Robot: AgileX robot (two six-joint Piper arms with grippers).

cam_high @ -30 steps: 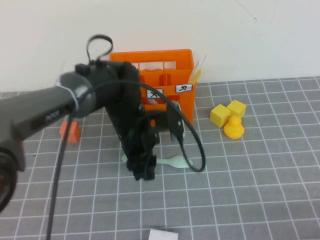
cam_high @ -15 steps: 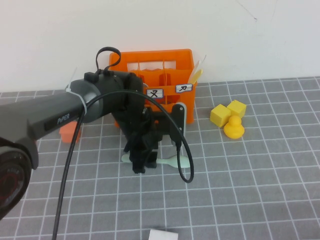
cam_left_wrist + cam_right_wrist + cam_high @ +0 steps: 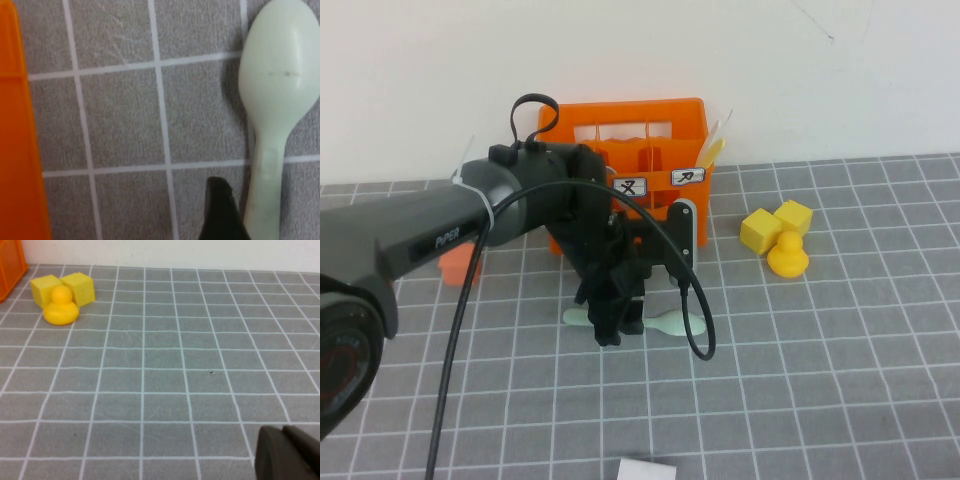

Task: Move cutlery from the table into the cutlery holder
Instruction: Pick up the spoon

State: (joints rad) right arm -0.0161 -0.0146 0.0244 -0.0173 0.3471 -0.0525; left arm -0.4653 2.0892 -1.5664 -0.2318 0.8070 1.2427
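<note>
High view: the left pincer point(image 3: 611, 330), spread open, hangs over the mint-green spoon point(image 3: 672, 323) lying on the table point(image 3: 840, 380) before the cutlery holder point(image 3: 630, 160); right pincer point(image 3: 287, 452) high above table, state unclear.

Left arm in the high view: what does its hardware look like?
The left arm is a dark grey tube with faint white lettering and a white tie, ending in a black hand. A black cable loops beside it. The right hand shows only a dark corner.
</note>
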